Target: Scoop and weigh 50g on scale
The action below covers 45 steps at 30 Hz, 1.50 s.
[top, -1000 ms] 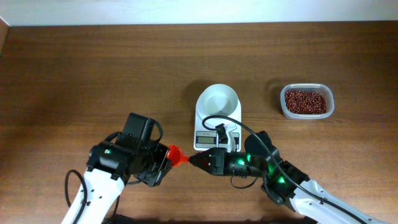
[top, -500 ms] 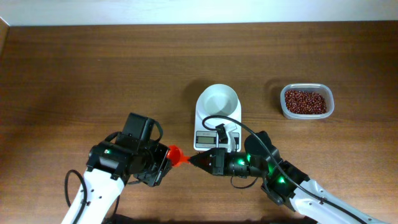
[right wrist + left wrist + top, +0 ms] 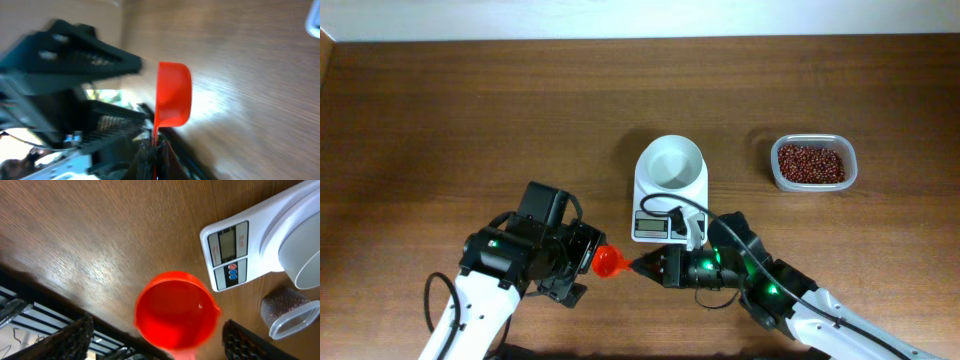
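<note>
A red scoop hangs between the two arms, low over the table in front of the scale. My right gripper is shut on its thin handle, and the right wrist view shows the handle pinched in the jaws below the empty cup. My left gripper stands open around the cup, its fingers well apart from it on either side. The white scale carries a round white bowl, which is empty. The left wrist view shows the scale's display and red and blue buttons.
A clear plastic tub of red beans stands to the right of the scale, also visible as the tub in the left wrist view. Bare brown wooden table spreads to the left and back. The table's front edge lies just below both arms.
My left gripper has opened and let go of the red scoop. The right gripper now holds it alone by the handle, and the scoop has shifted slightly toward the right arm.
</note>
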{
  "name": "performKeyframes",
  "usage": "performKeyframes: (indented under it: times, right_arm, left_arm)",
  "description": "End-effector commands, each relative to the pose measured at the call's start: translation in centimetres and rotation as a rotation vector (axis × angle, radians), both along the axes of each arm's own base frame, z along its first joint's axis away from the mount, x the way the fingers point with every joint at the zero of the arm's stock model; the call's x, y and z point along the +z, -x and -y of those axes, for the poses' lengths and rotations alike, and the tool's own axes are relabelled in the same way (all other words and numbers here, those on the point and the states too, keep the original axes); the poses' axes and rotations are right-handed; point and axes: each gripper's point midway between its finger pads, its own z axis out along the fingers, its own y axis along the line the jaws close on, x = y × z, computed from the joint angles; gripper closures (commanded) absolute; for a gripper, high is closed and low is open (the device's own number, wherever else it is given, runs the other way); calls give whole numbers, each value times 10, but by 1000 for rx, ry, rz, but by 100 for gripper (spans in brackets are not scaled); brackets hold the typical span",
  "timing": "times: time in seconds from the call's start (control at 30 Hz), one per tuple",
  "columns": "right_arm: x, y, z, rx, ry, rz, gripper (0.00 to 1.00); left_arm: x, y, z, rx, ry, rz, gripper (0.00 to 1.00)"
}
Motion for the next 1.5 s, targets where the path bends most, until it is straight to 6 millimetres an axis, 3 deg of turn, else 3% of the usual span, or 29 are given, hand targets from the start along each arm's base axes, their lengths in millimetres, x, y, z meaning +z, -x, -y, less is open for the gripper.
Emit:
performKeyframes:
  times: [0.0,0.07,0.3,0.5,0.73,0.87,1.1,1.17,1.2,1.37,1.47]
  right_arm:
    - [-2,-6,1,19,45,125,96]
    - [-3,-6,2,32,54,146,96]
    - [-8,-3,8,57,96,193,96]
    - [-4,-2,29,4,174,245,96]
    - [18,3,66,-124,232,317,96]
    - [45,6,74,-157,166,393,96]
    - [59,1,83,-220,159,458,96]
    - [63,-4,88,-256,165,478,96]
    - [66,-6,92,-280,166,494,96]
    - [83,-11,105,-366,149,554,96]
    - [91,-14,114,-418,144,583,96]
  left_arm:
    - [-1,-3,-7,10,-43,23,6]
    - [-1,-3,-7,10,-43,22,1]
    - [-1,-3,-7,10,-43,23,1]
    - [-1,-3,-7,11,-43,23,1]
    - [-1,-3,-7,11,-43,23,1]
    - [-1,-3,-7,10,-43,22,1]
    - [-1,-3,-7,9,-43,22,0]
    - [-1,-3,-7,-23,-48,37,13]
    - [-1,-4,-8,-39,-58,49,25]
    - [3,-24,-7,-187,-98,197,33]
    - [10,-38,-2,-271,-105,299,44]
